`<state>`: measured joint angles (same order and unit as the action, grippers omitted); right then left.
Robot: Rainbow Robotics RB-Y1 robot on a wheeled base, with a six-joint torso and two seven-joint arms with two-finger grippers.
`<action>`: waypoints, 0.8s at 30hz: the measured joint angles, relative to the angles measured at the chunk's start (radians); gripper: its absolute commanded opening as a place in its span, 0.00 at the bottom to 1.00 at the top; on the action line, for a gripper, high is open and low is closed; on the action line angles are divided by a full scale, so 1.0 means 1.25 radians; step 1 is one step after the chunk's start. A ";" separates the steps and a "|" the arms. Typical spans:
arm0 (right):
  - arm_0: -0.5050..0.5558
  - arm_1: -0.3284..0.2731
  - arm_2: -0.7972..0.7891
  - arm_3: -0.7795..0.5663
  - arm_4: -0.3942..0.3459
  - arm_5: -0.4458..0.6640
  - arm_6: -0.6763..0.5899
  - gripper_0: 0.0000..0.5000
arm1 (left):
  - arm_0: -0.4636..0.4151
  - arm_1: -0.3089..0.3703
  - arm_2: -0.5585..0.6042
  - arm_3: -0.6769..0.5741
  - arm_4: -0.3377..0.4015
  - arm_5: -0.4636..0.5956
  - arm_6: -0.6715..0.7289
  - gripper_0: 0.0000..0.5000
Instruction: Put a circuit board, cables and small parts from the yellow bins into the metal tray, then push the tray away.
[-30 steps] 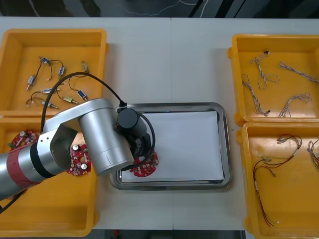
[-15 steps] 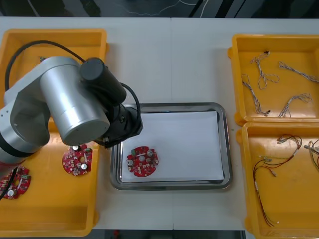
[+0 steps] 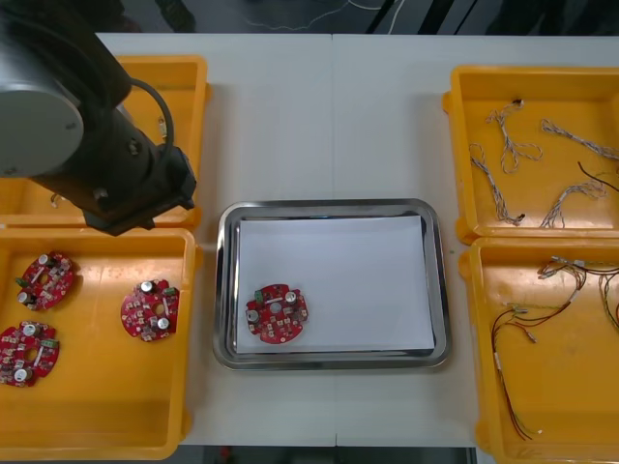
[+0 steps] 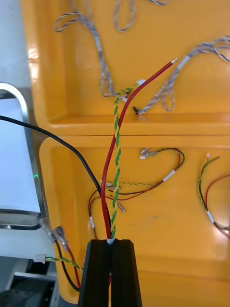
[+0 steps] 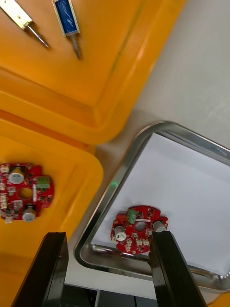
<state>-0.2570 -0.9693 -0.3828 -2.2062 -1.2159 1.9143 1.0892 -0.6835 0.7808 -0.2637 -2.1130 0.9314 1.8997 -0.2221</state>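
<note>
Two hands are ours to tell of. Our left hand (image 5: 108, 268) hangs with its fingers (image 5: 43, 273) wide apart and nothing between them. Just past one fingertip a board (image 5: 139, 229) lies flat on the white sheet inside the tray (image 5: 111, 189), close to the tray's near left corner. Past the other fingertip a second board (image 5: 21, 192) lies in a left bin (image 5: 76, 201). Farther off, in the next left bin (image 5: 105, 57), lie two small metal parts (image 5: 66, 17).

Our right hand (image 4: 111, 273) has its fingers pressed together on a red, green and yellow cable (image 4: 116, 144), which rises straight out from the fingertips. A black cable (image 4: 62, 139) runs in beside it. We cannot tell whether the hand grips that one too. Beneath the held cable, the near right bin (image 4: 158, 230) holds loose red, green and yellow cables (image 4: 165, 176). Beyond it, the far right bin (image 4: 206, 96) holds blue and white cables (image 4: 100, 62).

From above, we see the tray standing on the desk (image 3: 329, 116) between the bins.
</note>
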 measured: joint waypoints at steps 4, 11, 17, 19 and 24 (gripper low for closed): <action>-0.042 -0.003 0.063 -0.001 0.000 0.001 0.061 0.00 | 0.000 0.044 0.034 0.025 0.017 0.005 0.000 1.00; -0.087 -0.003 0.157 -0.025 0.019 0.001 0.147 0.00 | -0.001 0.106 0.072 0.111 0.030 0.005 -0.002 1.00; -0.139 0.002 0.236 -0.031 0.026 0.001 0.217 0.00 | -0.001 0.123 0.148 0.221 0.053 0.006 -0.053 1.00; -0.158 0.010 0.267 -0.037 0.042 0.002 0.243 0.00 | -0.001 0.123 0.177 0.262 0.058 0.006 -0.103 1.00; -0.194 0.033 0.336 -0.064 0.083 0.002 0.332 0.00 | -0.012 0.123 0.212 0.343 0.065 0.007 -0.249 1.00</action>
<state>-0.4993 -0.9279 0.0377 -2.2865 -1.1120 1.9163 1.5040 -0.6982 0.9346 0.0009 -1.6842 1.0130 1.9079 -0.5339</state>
